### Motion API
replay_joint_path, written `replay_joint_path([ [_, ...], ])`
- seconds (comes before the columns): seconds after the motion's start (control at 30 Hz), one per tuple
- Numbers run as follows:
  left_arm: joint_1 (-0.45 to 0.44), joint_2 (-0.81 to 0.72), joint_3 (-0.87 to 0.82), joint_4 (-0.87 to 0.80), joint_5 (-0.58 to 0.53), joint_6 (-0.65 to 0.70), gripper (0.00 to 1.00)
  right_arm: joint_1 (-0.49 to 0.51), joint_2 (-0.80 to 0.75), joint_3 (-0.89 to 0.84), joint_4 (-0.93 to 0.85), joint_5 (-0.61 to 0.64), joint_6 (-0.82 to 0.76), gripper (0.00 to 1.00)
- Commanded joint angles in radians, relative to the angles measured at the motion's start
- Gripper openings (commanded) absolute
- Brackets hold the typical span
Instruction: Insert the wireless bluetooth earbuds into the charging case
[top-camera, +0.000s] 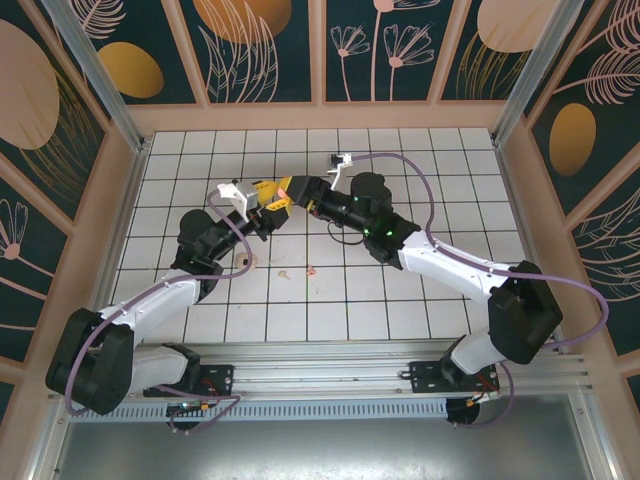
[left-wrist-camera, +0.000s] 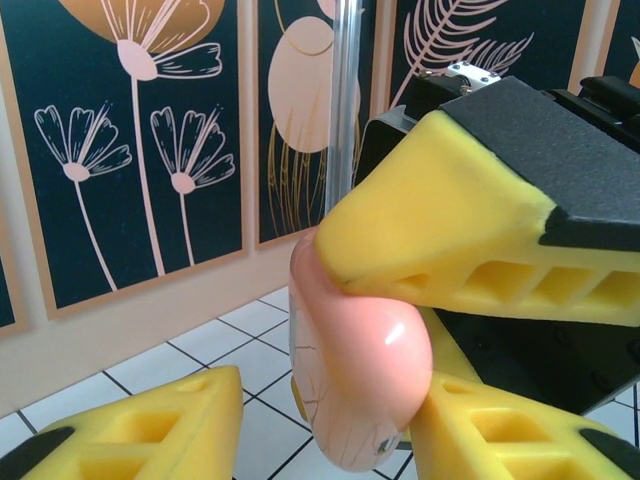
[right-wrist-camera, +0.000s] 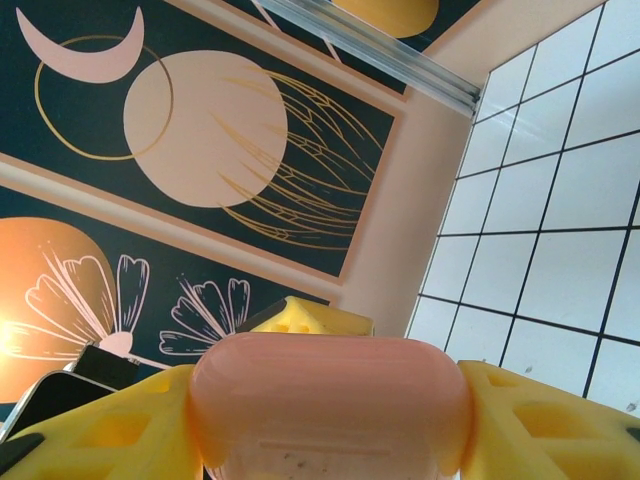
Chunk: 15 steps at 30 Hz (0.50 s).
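The salmon-pink charging case (right-wrist-camera: 330, 395) is held off the floor between the two yellow fingers of my right gripper (right-wrist-camera: 325, 415), which is shut on it. In the left wrist view the case (left-wrist-camera: 360, 370) stands on edge between the fingers of my left gripper (left-wrist-camera: 330, 415). The right finger (left-wrist-camera: 520, 440) touches it, while the left finger (left-wrist-camera: 150, 430) stands apart with floor showing in the gap. From above, both grippers meet at the case (top-camera: 284, 188) over the back middle tiles. Tiny pale-pink earbuds (top-camera: 312, 269) lie on the tiles nearer the arm bases.
The white tiled floor (top-camera: 400, 300) is ringed by a low peach wall (top-camera: 320, 115) with dark floral panels above. A purple cable (top-camera: 420, 175) loops behind the right arm. A metal rail (top-camera: 330, 375) runs along the near edge.
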Motion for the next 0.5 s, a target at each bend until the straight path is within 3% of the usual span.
replay_joint_path([
  [0.0, -0.008, -0.012, 0.035, 0.031, 0.0, -0.016, 0.44, 0.017, -0.005, -0.002, 0.042, -0.011, 0.001, 0.54],
  [0.3, -0.011, -0.031, 0.03, 0.02, -0.007, -0.035, 0.41, 0.028, 0.005, 0.009, 0.027, -0.016, -0.008, 0.54],
  [0.47, -0.01, -0.035, 0.03, 0.014, -0.006, -0.046, 0.28, 0.029, 0.008, 0.011, 0.024, -0.017, -0.011, 0.54],
])
